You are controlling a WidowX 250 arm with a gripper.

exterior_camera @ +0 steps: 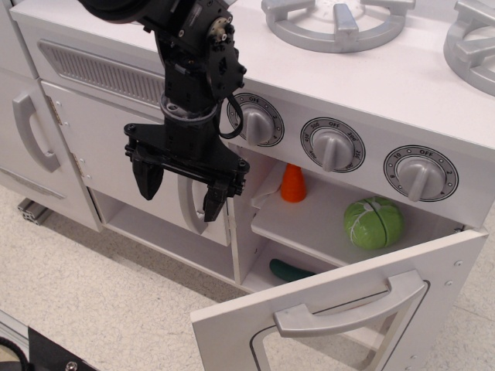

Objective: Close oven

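Observation:
The white oven [309,224] stands open under three knobs. Its door [340,309] swings out toward the front right, with the silver-grey bar handle [352,305] facing me and the edge of its rounded window [259,348] at the bottom. My black gripper [182,187] hangs fingers down, open and empty, left of the oven opening. It is in front of a plain cabinet door and up and to the left of the oven door's free edge.
Inside the oven are an orange cone [293,184] and a green cabbage [373,222] on the shelf, and a green cucumber [288,270] below. Plain white cabinet doors with vertical grey handles [32,131] stand at left. Burners [336,23] sit on top.

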